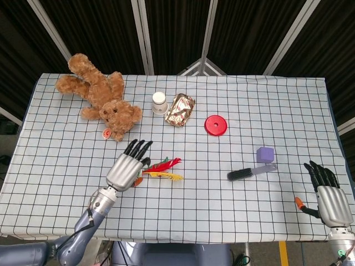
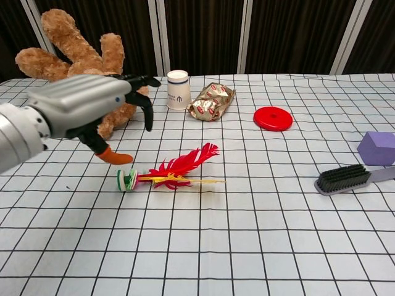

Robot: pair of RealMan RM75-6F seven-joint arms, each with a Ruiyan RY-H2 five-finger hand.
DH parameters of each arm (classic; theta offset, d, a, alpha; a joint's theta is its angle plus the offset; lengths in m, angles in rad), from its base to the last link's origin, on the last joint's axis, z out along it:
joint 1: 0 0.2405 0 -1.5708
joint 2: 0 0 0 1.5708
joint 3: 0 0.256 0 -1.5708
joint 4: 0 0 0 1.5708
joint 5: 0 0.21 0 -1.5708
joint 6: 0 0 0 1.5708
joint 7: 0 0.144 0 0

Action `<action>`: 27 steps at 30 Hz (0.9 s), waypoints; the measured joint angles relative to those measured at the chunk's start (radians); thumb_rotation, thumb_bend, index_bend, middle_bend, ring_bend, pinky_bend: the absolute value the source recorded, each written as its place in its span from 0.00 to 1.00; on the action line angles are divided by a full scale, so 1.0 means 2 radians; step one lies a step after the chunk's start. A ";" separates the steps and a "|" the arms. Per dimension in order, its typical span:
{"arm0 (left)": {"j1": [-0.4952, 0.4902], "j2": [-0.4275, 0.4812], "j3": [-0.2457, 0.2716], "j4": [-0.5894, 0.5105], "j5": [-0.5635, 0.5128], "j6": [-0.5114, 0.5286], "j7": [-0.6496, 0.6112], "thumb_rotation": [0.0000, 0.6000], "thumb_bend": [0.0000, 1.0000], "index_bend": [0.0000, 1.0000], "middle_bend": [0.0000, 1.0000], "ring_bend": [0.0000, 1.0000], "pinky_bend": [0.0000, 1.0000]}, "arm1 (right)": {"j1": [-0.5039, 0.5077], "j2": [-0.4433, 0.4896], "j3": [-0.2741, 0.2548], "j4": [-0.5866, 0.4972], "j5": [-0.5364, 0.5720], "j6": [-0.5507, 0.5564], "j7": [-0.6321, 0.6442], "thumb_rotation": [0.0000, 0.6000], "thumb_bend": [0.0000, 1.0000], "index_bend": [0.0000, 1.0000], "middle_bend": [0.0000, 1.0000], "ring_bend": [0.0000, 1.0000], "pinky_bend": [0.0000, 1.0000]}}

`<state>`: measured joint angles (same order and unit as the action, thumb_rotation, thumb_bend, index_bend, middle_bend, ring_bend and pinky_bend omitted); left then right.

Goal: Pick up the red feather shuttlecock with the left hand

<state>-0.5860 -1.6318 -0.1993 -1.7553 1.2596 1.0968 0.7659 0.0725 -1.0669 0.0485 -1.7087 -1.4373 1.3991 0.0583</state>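
Near the middle of the table (image 1: 233,210), on the checked cloth, the red feather shuttlecock (image 1: 160,169) is laid flat, its green and white base pointed left and its red and yellow feathers fanned to the right. Directly above that base the left hand (image 1: 125,168) is hung, palm down, fingers (image 2: 139,92) spread and curled slightly downward, nothing held; in the chest view the orange thumb tip is seen just above the base, and contact cannot be told. Above the near right edge of the table the right hand (image 1: 331,203) is held, fingers extended and apart, nothing held.

Further items on the table:
- Brown teddy bear (image 1: 100,97), lying sprawled at the far left, an orange tag beside its head.
- White paper cup (image 1: 159,103), upright, right of the bear.
- Crumpled gold foil packet (image 1: 179,110), just beside the cup on its right.
- Red disc (image 1: 216,125), flat, right of the packet and apart from it.
- Purple cube (image 1: 265,154), at the right.
- Brush with dark bristles and grey handle (image 1: 250,172), lying just near of the cube, the handle end close to the cube.

Behind the far edge of the table dark curtains and pale frame bars are seen.
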 measured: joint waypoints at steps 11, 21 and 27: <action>-0.043 -0.139 -0.012 0.100 -0.049 0.024 0.059 1.00 0.31 0.45 0.00 0.00 0.00 | 0.000 0.002 0.002 -0.002 0.005 -0.004 0.012 1.00 0.34 0.00 0.00 0.00 0.00; -0.066 -0.210 -0.013 0.183 -0.063 0.030 0.051 1.00 0.36 0.48 0.00 0.00 0.00 | 0.003 0.004 0.004 -0.003 0.006 -0.009 0.025 1.00 0.34 0.00 0.00 0.00 0.00; -0.072 -0.236 -0.011 0.220 -0.060 0.034 0.042 1.00 0.41 0.50 0.01 0.00 0.00 | 0.004 0.005 0.004 -0.003 0.006 -0.011 0.028 1.00 0.34 0.00 0.00 0.00 0.00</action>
<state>-0.7294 -2.1040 -0.2212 -1.3148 1.1399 1.1641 0.8506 0.0805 -1.0579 0.0570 -1.7143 -1.4248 1.3777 0.1151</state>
